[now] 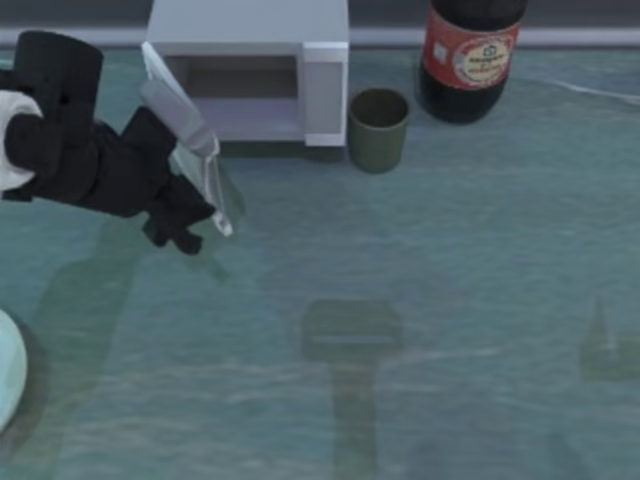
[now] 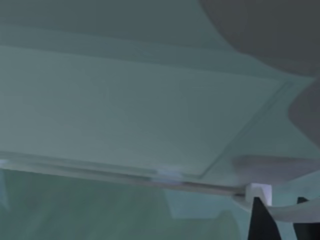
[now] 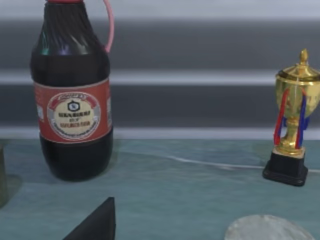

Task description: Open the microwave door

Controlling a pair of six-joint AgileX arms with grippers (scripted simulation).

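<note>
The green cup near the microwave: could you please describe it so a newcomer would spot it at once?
Find the white microwave at the table's back edge. The cup stands just right of it, before the big dark bottle. It is short, open-topped and dull olive green, while the bottle is tall with a red label.

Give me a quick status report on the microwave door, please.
Left hand at door's free edge. Microwave door swung open, cavity exposed. Right arm out of top view. Green cup beside microwave, clear of door.
</note>
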